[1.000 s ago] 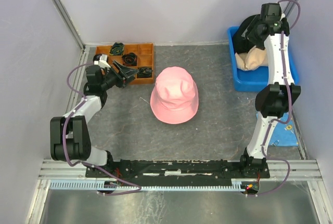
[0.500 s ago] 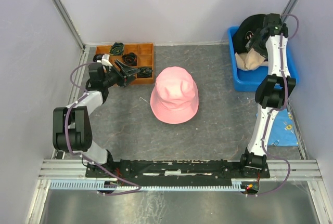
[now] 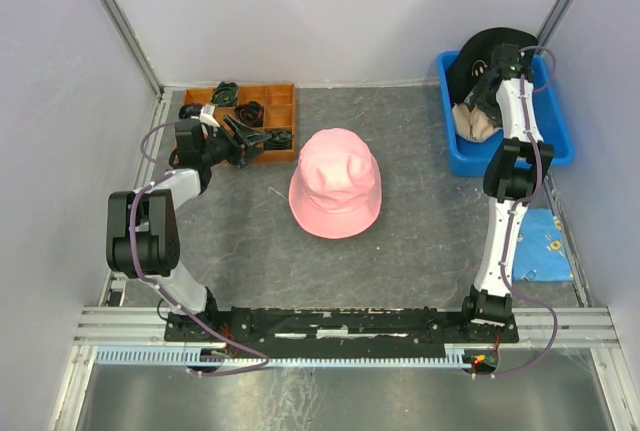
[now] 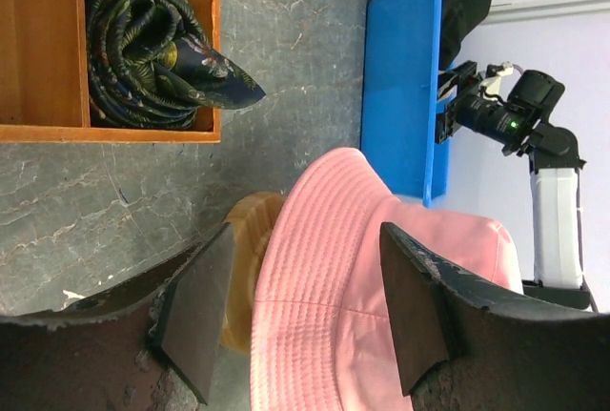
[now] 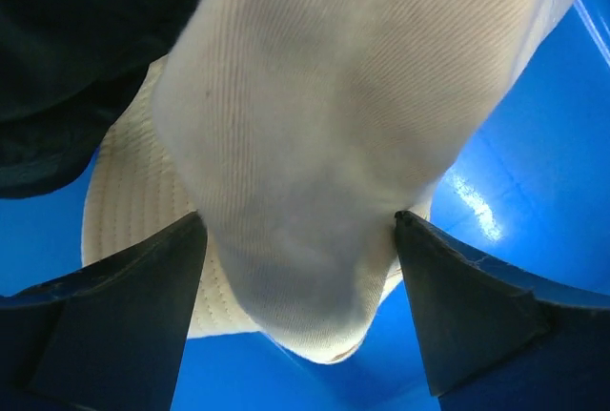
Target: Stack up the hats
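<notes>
From above, a pink hat [image 3: 335, 183] sits crown-up in the middle of the grey worktop [image 3: 420, 251], well apart from both arms. At the far left a wooden tray [image 3: 283, 101] holds dark coiled bundles [image 3: 248, 111] in its compartments. The left pincer [image 3: 258, 138] hovers at the tray's near edge, pointing towards the pink hat. At the far right stands a blue bin [image 3: 555, 141]. A black hat [image 3: 480, 51] lies against its far end and a beige hat [image 3: 472, 121] just in front of that. The right arm reaches into the bin, with the right pincer [image 3: 484, 96] down over the two hats. A blue cloth [image 3: 545, 246] lies on the worktop near the bin.

The left wrist camera shows its two fingers [image 4: 195, 311] parted about halfway with nothing between them. Beyond them the pink hat rests on a pale wooden stand [image 4: 250, 239], whose edge shows under the brim. One dark bundle fills the nearest tray compartment.

The right wrist camera sits very close to the beige hat, which bulges between the two widely spread fingers [image 5: 124, 306]. The fabric reaches both inner faces, yet the pincer is not squeezing it and has hold of nothing. The black hat fills the upper left corner, and the bin's blue floor shows below.
</notes>
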You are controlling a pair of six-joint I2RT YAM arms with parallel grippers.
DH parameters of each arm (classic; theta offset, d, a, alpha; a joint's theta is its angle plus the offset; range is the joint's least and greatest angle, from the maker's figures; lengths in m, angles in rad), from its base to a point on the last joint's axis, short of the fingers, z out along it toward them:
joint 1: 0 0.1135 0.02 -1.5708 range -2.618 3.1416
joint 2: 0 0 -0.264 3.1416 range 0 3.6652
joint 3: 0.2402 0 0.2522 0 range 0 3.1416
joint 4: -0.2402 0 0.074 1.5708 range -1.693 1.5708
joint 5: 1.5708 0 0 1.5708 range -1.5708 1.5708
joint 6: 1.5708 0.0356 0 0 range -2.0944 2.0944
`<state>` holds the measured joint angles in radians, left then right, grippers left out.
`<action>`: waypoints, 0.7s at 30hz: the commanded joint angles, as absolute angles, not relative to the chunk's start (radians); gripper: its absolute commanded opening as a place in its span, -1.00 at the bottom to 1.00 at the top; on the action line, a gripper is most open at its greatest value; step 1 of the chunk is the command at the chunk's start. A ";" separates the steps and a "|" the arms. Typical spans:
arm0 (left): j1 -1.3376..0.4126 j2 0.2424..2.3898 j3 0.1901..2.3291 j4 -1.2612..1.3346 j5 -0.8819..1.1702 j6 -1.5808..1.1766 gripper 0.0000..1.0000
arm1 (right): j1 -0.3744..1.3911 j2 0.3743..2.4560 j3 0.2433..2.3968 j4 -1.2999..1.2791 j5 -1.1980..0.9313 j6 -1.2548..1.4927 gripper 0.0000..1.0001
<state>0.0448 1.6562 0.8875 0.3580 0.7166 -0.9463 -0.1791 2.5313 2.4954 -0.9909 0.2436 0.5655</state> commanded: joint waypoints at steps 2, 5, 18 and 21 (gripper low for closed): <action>0.050 1.670 0.944 0.411 0.742 -0.920 0.38 | -0.180 2.488 2.491 -0.912 0.322 0.598 0.25; 0.050 1.666 0.951 0.412 0.744 -0.925 0.38 | -0.180 2.377 2.376 -0.847 0.371 0.590 -0.96; 0.035 1.475 0.905 0.402 0.734 -0.980 0.38 | -0.194 2.041 2.306 -0.874 0.334 0.529 -1.00; 0.018 1.421 0.897 0.401 0.731 -0.999 0.39 | -0.201 1.977 2.326 -0.903 0.280 0.539 -1.00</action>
